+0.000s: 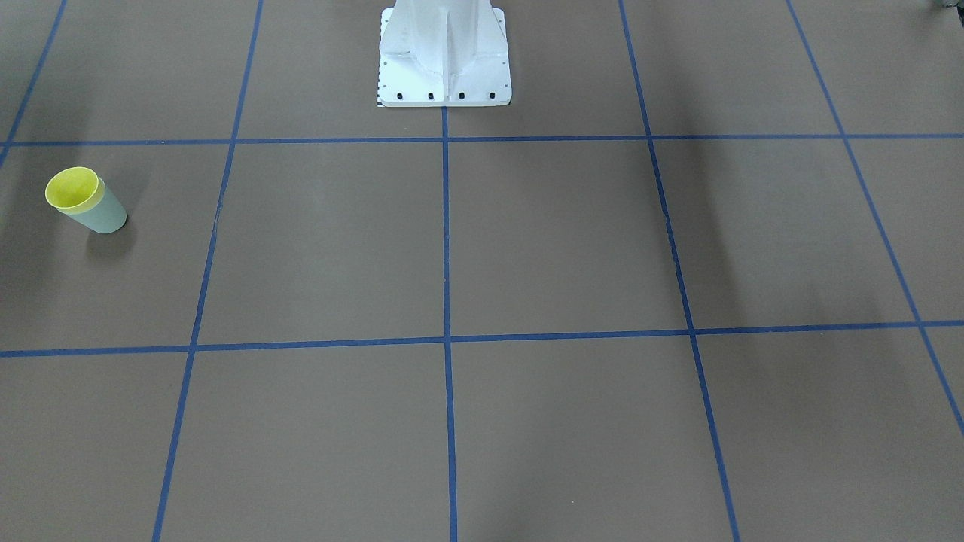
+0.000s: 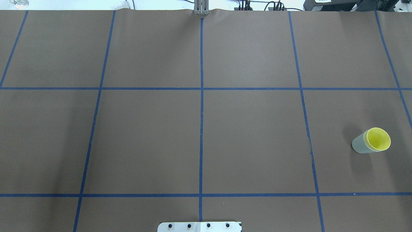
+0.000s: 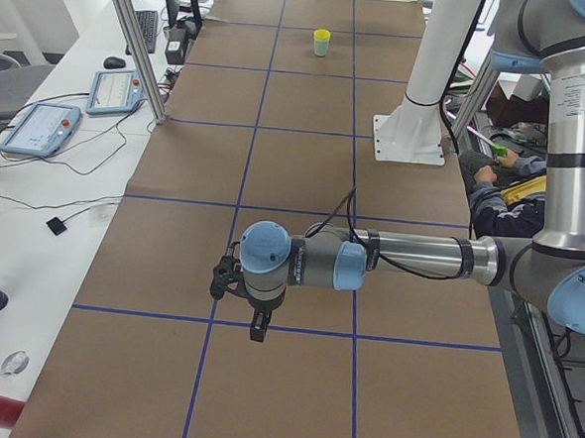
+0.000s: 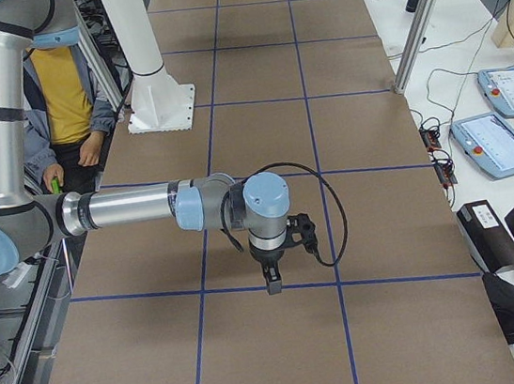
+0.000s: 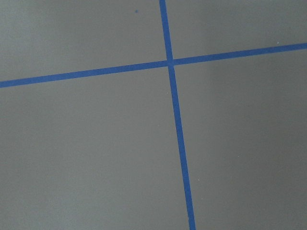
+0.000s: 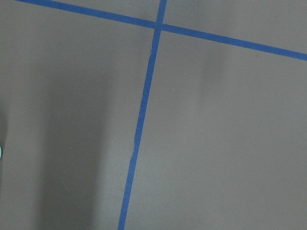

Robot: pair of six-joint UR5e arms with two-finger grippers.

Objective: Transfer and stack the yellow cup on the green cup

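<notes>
The yellow cup (image 2: 378, 139) sits nested inside the green cup (image 2: 360, 145), only its rim and inside showing. The pair stands upright on the brown mat at the robot's right side. It also shows at the left of the front-facing view, yellow cup (image 1: 72, 188) in green cup (image 1: 102, 214), and far off in the exterior left view (image 3: 322, 42). My left gripper (image 3: 257, 332) shows only in the exterior left view and my right gripper (image 4: 273, 284) only in the exterior right view. Both hang over the mat, the left far from the cups, the right near them. I cannot tell whether either is open or shut.
The brown mat (image 2: 251, 138) carries a grid of blue tape lines. The white robot pedestal (image 1: 444, 56) stands at the table's robot side. Both wrist views show mat and tape, the right one also a sliver of the green cup at its left edge. A person (image 4: 62, 94) sits beside the robot. Tablets and cables lie on side benches (image 3: 40, 129).
</notes>
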